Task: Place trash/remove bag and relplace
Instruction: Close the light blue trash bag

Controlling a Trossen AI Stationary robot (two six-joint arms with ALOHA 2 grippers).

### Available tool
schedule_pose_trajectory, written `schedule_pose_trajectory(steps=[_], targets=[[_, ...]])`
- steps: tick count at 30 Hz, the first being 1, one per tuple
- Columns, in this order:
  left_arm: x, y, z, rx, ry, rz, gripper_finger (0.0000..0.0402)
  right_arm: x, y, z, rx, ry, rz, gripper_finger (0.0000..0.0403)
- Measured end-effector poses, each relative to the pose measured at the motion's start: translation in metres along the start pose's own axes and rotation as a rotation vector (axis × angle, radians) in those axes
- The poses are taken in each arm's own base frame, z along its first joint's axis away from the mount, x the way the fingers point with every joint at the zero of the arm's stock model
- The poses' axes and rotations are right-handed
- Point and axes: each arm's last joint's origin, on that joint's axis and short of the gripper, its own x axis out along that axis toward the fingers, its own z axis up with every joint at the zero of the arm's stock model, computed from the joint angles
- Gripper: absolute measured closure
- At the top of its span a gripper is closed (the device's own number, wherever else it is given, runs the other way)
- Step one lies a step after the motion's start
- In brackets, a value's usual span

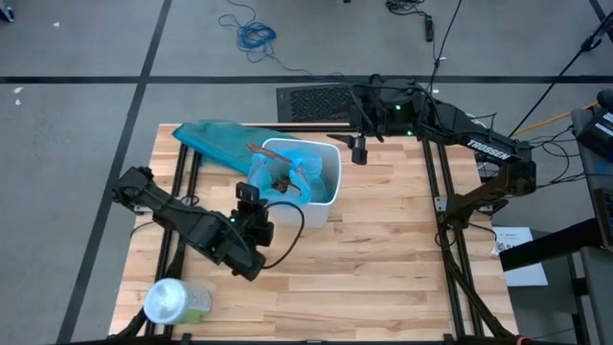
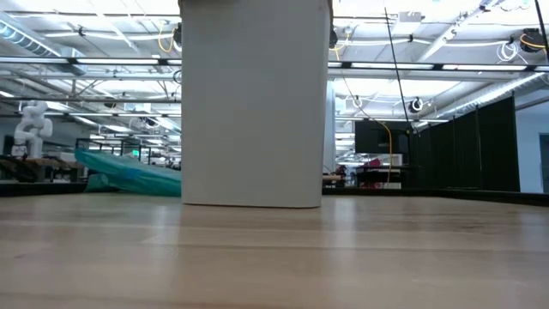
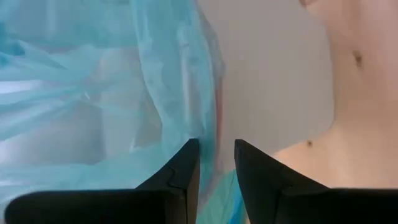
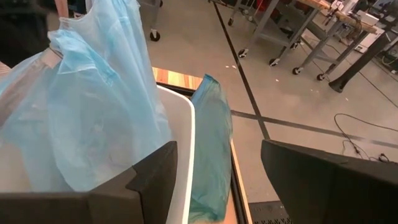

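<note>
While gathering the bag (image 3: 93, 93), pinch with left end effector (image 3: 216, 163), fingers narrowly apart; right end effector (image 4: 217, 180) is partly open.

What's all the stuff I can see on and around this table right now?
Bin: one, white, on the wooden table toward its far side, between the two arms.
Bin liner: one, pale light-blue, thin and translucent, bunched up over the bin's left side.
Second plastic bag: one, darker teal-green, lying flat at the table's far left corner beside the bin.
Brown item: one visible, in the bin amid the liner; too small to identify.
Container: one, pale green with a white lid, at the near left corner.
Table: one, light wood.
Left gripper: one, dark, at the liner on the bin's left side, fingers narrowly apart.
Right gripper: one, dark, open, at the bin's far right corner.
</note>
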Motion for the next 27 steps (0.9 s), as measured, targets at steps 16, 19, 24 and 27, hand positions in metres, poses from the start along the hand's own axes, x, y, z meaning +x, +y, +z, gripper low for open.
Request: schedule_pose_trajectory(steps=[16,19,24,27], targets=[[-0.001,0.042,0.003,-0.181,-0.193,-0.105,0.0396,-0.010,0.024,-0.003,-0.020,0.091,0.109,0.0223],[-0.011,0.057,-0.004,-0.246,-0.279,-0.148,0.0399,-0.020,0.035,0.003,-0.029,0.060,0.142,0.0246],[-0.020,0.084,-0.016,-0.371,-0.389,-0.207,0.0400,-0.030,0.059,0.014,-0.047,0.006,0.219,0.0271],[-0.019,0.098,-0.020,-0.441,-0.437,-0.227,0.0400,-0.027,0.078,0.022,-0.083,-0.024,0.219,0.0274]])
